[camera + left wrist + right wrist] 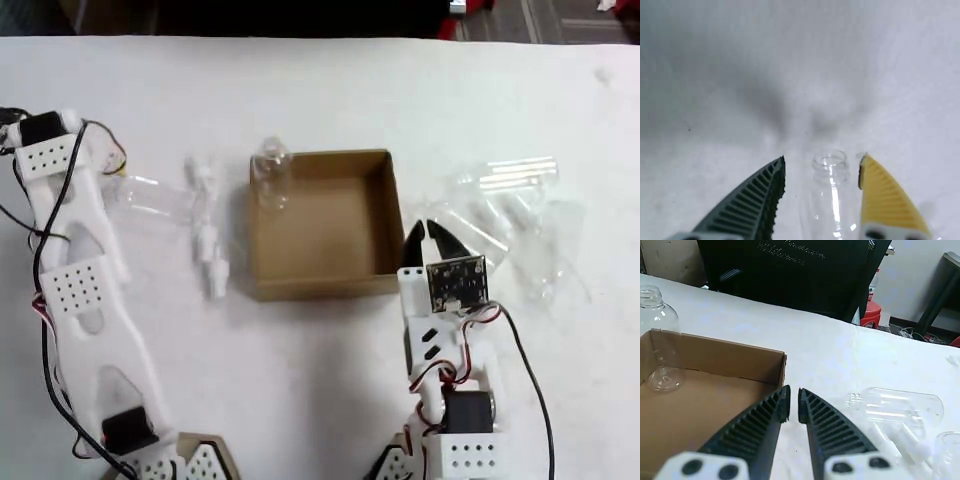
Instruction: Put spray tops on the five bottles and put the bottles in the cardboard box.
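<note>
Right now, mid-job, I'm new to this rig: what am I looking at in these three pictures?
Two small robot arms stand at a white table. The high view looks down on everything; each other picture comes from a camera on one arm's wrist. The left gripper is open around a capless bottle lying on the table. The right gripper, barely open and empty, sits by the cardboard box, with an upright bottle inside. Spray tops lie left of the box, more bottles right.

No text, number or sign can be read anywhere (the cardboard box (320, 286) shows bare card).
</note>
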You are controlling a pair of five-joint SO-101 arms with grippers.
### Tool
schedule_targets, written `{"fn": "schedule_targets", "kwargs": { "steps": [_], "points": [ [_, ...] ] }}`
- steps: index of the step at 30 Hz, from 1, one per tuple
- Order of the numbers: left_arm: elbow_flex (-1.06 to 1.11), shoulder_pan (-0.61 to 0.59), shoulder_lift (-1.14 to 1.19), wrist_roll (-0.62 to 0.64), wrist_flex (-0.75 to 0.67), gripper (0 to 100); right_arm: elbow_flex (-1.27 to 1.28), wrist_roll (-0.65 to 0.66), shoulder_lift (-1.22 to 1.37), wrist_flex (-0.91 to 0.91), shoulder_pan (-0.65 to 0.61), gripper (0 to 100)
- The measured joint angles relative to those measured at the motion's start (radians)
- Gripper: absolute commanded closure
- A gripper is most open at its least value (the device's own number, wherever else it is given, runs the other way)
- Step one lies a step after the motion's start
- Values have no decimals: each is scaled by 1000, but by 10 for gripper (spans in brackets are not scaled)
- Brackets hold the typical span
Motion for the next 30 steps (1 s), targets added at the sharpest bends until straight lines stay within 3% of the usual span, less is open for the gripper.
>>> {"fn": "schedule_targets", "kwargs": {
  "steps": [3,14,19,30],
  "points": [
    [0,0,0,0,0,849,0,0,0,0,0,981],
    [0,-3,0,0,-14,813,0,0,0,0,0,981],
    [0,-3,0,0,-14,869,0,0,0,0,0,981],
    [-11,-3,78,0,-77,872,0,0,0,0,0,981]
  ]
}}
